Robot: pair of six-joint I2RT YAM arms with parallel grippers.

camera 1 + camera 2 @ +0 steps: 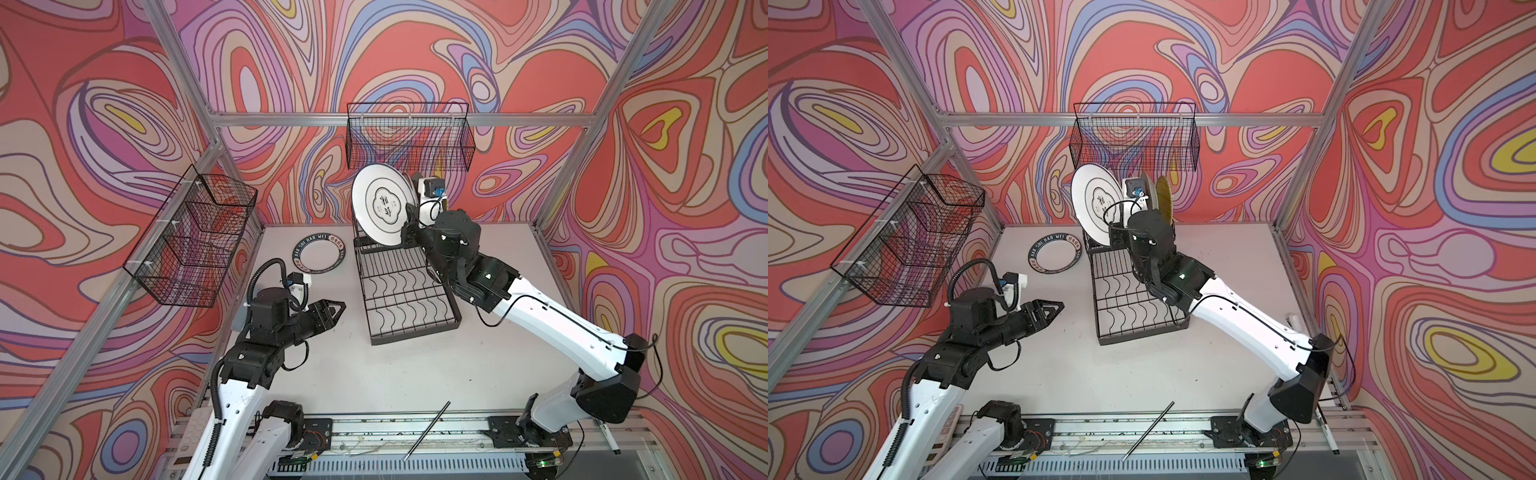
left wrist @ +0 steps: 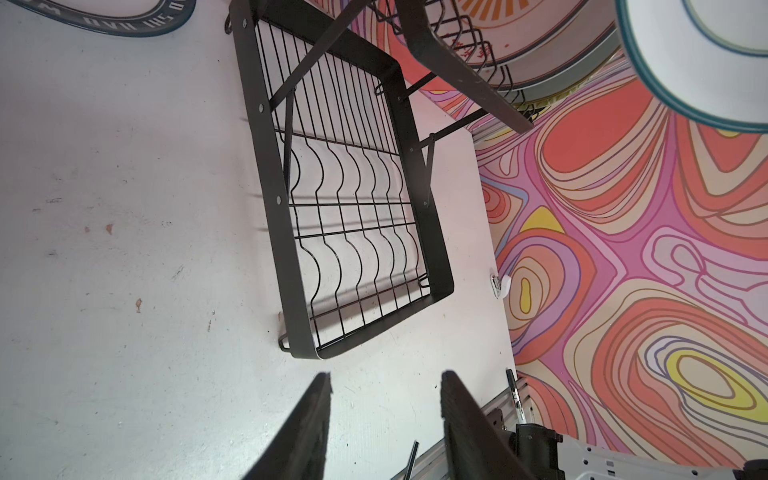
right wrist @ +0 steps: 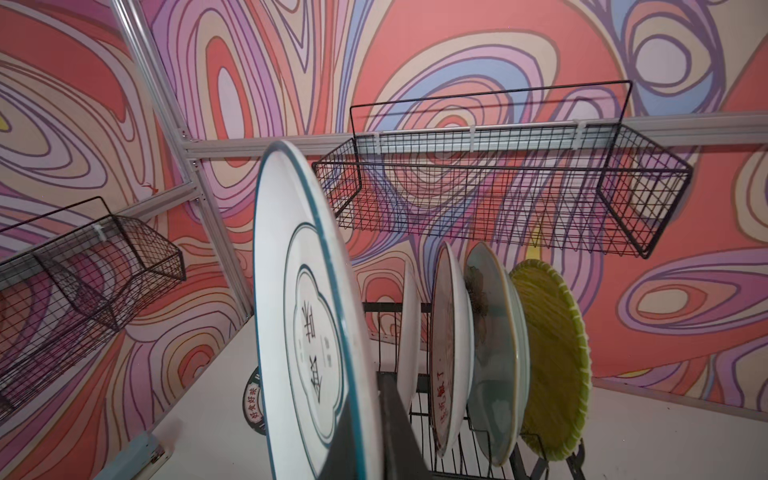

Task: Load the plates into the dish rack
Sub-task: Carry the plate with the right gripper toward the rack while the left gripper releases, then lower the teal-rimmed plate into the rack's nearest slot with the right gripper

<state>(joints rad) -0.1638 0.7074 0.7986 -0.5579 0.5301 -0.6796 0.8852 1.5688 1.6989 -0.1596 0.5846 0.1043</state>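
Swirl-print walls, white tabletop (image 1: 415, 374), dish rack (image 1: 411, 337) sitting mid-tabletop. Your right pincer (image 1: 409, 232) is gripping the dark-ringed white plate (image 1: 380, 205) by its lower rim, holding it on edge and leaning slightly, above the front of the raised upper tier. Four plates are standing slotted behind it: plain-looking white plate (image 3: 409, 332), red-lettered plate (image 3: 451, 340), pale green plate (image 3: 494, 353), yellow plate (image 3: 552, 361). Black lettered plate (image 1: 309, 242) is lying flat on the tabletop, just left of the rack in both top views. Your left pincer (image 2: 385, 380) is hanging open and empty, apart from the rack.

Risks as I'm reading it:
- You're pinching one edge only, so the plate is likely pivoting in the grip.
- Coming down off-slot, it's landing on the front bar or clipping the plain-looking white plate.
- Any sideways shove is sliding the rack.
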